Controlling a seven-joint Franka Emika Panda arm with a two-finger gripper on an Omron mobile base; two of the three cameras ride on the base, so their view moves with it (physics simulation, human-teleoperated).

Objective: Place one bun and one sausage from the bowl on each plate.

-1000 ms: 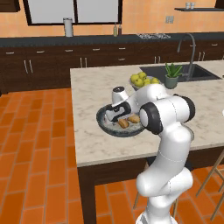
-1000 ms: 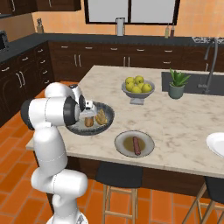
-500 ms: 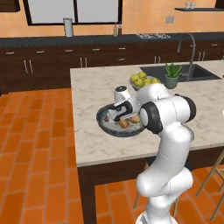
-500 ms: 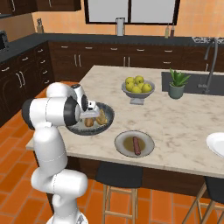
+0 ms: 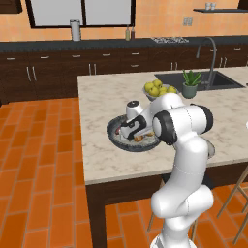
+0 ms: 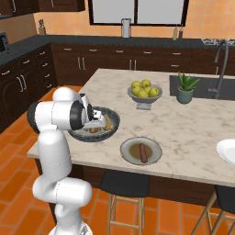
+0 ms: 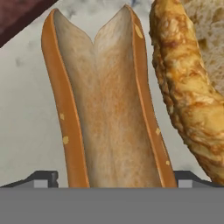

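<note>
Marble island counter (image 6: 193,124); gripper (image 7: 111,180) low in the bowl (image 5: 116,140), jaws wide, nothing held — straddling split bun (image 7: 107,118). Descend centred, close gently — avoid neighbouring crusty bun (image 7: 183,83).

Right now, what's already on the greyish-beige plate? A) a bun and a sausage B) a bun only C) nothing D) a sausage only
D: in the right base view the greyish-beige plate holds a single sausage and no bun; a split bun lies in the bowl, between the open gripper's fingertips.
</note>
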